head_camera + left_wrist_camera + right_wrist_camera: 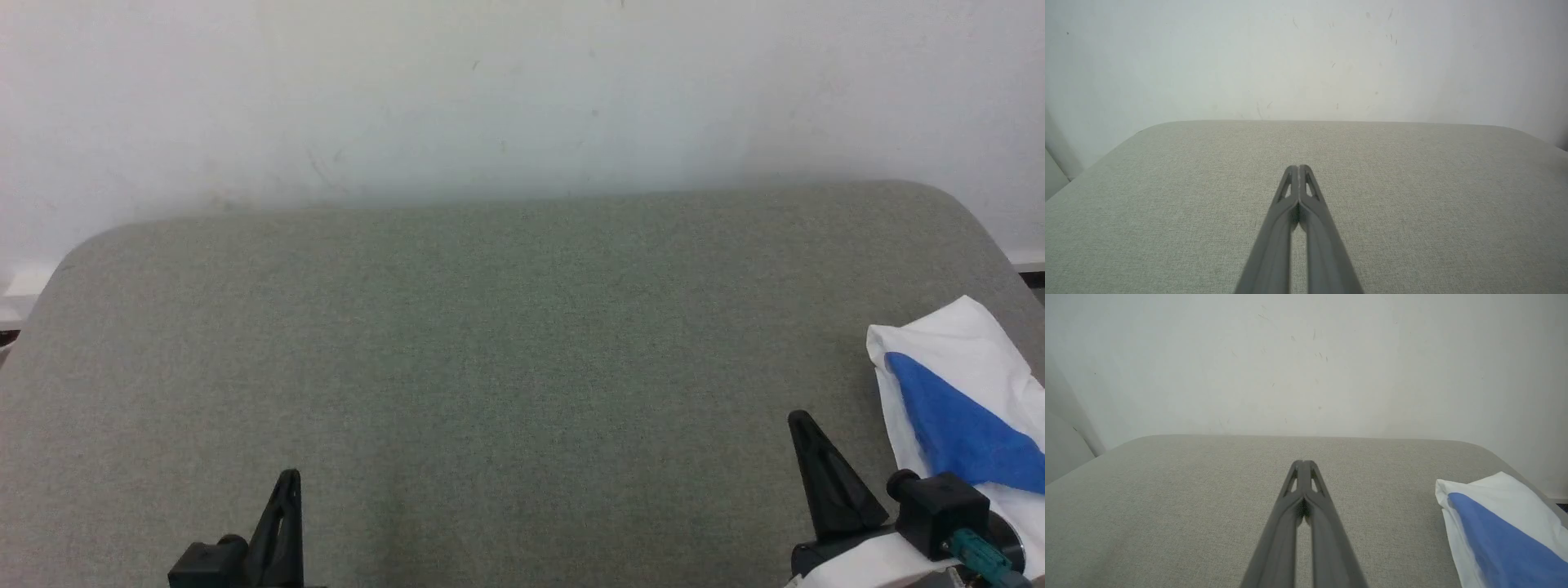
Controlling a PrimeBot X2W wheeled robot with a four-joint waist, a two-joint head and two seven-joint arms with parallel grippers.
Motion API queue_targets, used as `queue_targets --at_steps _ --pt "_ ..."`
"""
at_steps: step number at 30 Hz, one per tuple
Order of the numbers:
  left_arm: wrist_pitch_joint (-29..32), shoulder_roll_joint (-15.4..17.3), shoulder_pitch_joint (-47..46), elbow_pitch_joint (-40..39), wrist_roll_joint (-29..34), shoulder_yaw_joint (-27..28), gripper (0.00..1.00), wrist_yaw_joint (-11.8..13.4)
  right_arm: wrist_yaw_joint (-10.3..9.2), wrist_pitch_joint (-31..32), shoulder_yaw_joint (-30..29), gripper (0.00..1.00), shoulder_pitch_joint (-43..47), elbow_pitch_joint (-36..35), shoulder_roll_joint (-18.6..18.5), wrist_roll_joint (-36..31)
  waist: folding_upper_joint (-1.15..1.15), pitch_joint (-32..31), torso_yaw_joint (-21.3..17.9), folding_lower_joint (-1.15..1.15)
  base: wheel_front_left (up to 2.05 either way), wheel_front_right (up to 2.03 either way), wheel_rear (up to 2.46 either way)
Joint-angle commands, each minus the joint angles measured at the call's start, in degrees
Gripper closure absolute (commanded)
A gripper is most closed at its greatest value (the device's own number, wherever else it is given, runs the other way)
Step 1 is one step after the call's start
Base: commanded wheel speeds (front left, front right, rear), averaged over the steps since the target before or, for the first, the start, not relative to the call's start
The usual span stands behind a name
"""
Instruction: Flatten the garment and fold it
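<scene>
Closed and empty: left end effector (pixel 290 482) near-left, right end effector (pixel 804 425) near-right over the counter (pixel 490 327). We see the garment (pixel 955 392) bundled at the right edge, just right of it. We'd open right, pinch one layer, drag it centre. Long axis runs far-left to near-right; blue wedge points far-left.

A broad tabletop (pixel 490 343) covered in grey-green woven cloth takes up the lower two thirds of the head view. Its far corners, at the upper left and upper right, are rounded. Behind it, across the top of the frame, stands a plain white wall (pixel 522 90) — lightly scuffed, with faint marks (pixel 320 166) left of centre. At the far left edge a pale skirting strip (pixel 20 286) runs along the wall's foot.
</scene>
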Motion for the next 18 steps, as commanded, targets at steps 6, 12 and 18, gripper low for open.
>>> queue_targets --at_steps 6,12,18 --pt "0.89 -0.27 -1.29 -0.53 0.81 -0.1 1.0 0.17 -0.02 0.3 -0.33 1.0 -1.16 0.44 0.05 -0.76 0.0 0.26 -0.01 0.0 0.0 0.0 0.0" --pt "1.59 -0.42 -1.76 -0.8 1.18 -0.14 1.0 0.25 -0.02 0.56 -0.5 1.0 -1.62 0.67 0.06 -1.16 0.0 0.5 -0.02 0.0 0.0 0.0 0.0" --pt "2.29 -0.57 -2.24 -1.07 1.55 -0.18 1.0 0.32 -0.03 0.83 -0.66 1.0 -2.07 0.9 0.08 -1.57 0.0 0.74 -0.03 0.0 0.0 0.0 0.0"
